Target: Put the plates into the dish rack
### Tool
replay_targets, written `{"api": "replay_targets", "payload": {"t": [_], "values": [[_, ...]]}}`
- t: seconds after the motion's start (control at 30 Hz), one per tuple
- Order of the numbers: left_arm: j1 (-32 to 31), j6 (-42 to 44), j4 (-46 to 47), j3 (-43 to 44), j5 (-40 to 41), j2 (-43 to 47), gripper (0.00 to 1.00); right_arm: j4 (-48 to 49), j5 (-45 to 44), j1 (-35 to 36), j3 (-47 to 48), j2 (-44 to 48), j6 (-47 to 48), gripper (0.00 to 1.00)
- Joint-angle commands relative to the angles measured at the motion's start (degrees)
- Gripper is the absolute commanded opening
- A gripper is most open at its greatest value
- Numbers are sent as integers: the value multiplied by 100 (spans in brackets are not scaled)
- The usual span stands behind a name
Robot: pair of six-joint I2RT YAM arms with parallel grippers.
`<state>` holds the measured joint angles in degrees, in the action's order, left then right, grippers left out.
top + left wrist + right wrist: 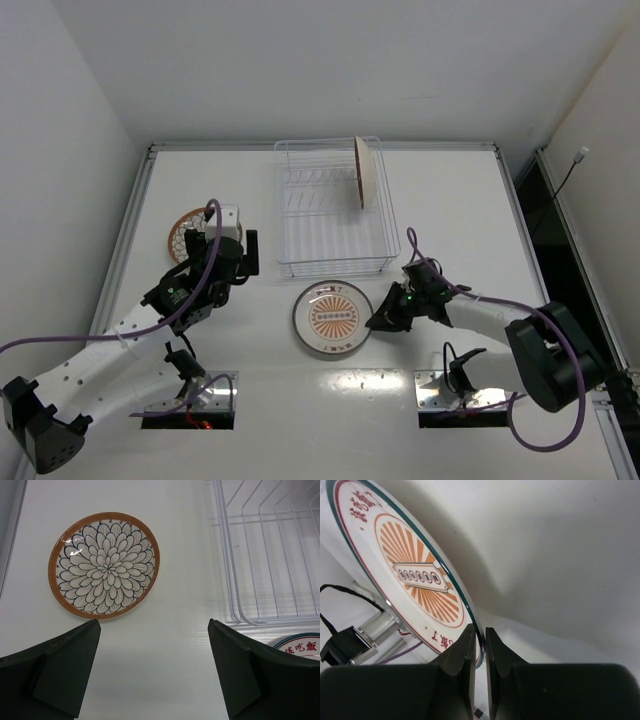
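A plate with an orange sunburst medallion and red rim lettering (333, 318) lies on the table just in front of the dish rack (330, 270). My right gripper (378, 318) is shut on this plate's right rim, and in the right wrist view the fingers (465, 652) pinch the thin green-edged rim of the plate (410, 575). A second plate (365, 172) stands on edge in the rack's right side. A petal-patterned, orange-rimmed plate (104, 565) lies flat at the left. My left gripper (153, 622) hovers open between it and the rack (227, 565), holding nothing.
The left arm partly covers the petal plate (183, 230) in the top view. A raised frame borders the table (140, 200) on the left and right. The lettered plate's rim (300, 647) shows beside the left gripper's right finger.
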<state>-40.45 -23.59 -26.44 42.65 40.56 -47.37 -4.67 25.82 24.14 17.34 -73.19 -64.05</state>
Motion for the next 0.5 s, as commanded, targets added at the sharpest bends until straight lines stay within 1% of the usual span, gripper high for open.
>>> {"api": "replay_targets", "payload": {"t": [0.0, 0.2, 0.23, 0.3, 0.37, 0.43, 0.47], "values": [[72, -40, 174, -20, 137, 114, 87, 142, -60, -23, 85, -2, 103, 0], [72, -40, 174, -73, 189, 167, 87, -464, -60, 91, 199, 638, 278, 0], [72, -40, 174, -73, 190, 167, 87, -569, -60, 91, 260, 918, 279, 0], [72, -40, 174, -73, 190, 167, 87, -1322, -59, 144, 435, 1374, 524, 0], [72, -40, 174, -73, 190, 167, 87, -1799, -165, 205, 620, 1745, 586, 0], [72, -40, 174, -73, 190, 167, 87, -2212, -331, 380, 936, 2166, 587, 0], [72, -40, 174, -73, 190, 167, 87, -2606, -550, 381, 1059, 2369, 587, 0]]}}
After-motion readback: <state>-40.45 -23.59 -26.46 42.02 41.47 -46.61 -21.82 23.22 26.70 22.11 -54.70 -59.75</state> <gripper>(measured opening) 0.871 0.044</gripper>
